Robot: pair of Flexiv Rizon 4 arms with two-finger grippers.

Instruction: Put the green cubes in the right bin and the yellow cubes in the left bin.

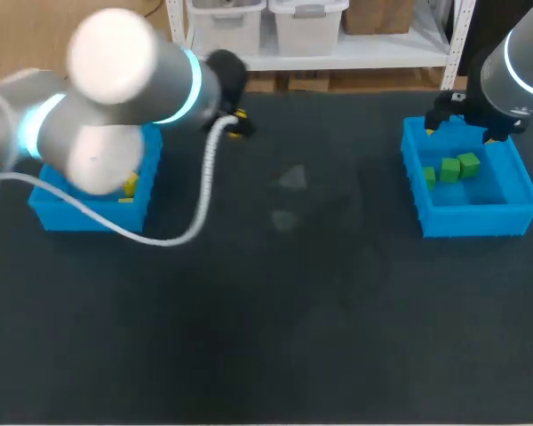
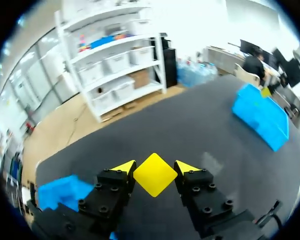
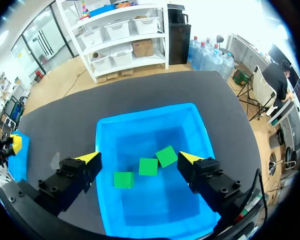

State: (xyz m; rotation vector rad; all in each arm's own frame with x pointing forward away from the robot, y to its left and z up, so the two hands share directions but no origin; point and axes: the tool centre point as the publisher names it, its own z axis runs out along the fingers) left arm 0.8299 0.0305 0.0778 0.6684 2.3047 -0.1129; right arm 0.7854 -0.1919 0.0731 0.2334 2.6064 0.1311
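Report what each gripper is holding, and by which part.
The left gripper is shut on a small yellow cube, its fingers pinching two opposite corners. The right gripper holds nothing; it hangs open over the blue plastic bin.

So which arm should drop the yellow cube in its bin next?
Left, probably. The left gripper is shut on the yellow cube, near the left bin. The right gripper hangs open over the right bin, across the table, holding nothing.
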